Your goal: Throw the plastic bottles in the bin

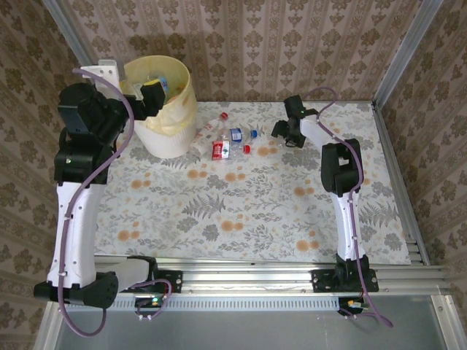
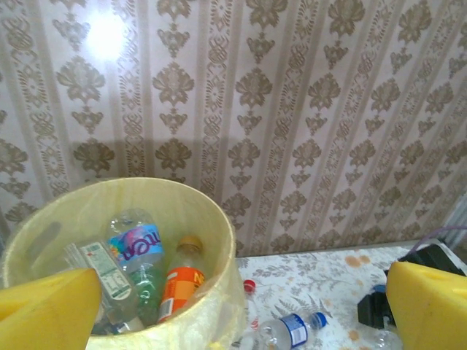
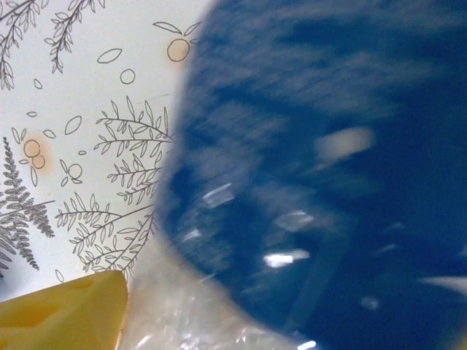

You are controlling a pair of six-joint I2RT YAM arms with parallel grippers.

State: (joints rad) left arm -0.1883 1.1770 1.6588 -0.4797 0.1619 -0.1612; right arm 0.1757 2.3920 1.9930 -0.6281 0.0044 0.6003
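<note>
The bin [image 1: 174, 120] is a round bucket lined with a pale yellow, crinkled bag, standing at the far left of the floral-printed tabletop [image 1: 241, 219]. It contains clear plastic bottles [image 2: 146, 262] with blue, orange and white labels. The loose bottles [image 1: 222, 142] lie on their sides just right of the bin. The left pincer [image 1: 150, 98] hangs over the bin's mouth, its yellow pads [image 2: 47, 310] spread wide and holding nothing. The right pincer [image 1: 283, 131] sits low beside the loose bottles. A blurred dark-blue shape and crinkled clear plastic lie close against it, and its spread is wide, though whether it is changing cannot be told.
</note>
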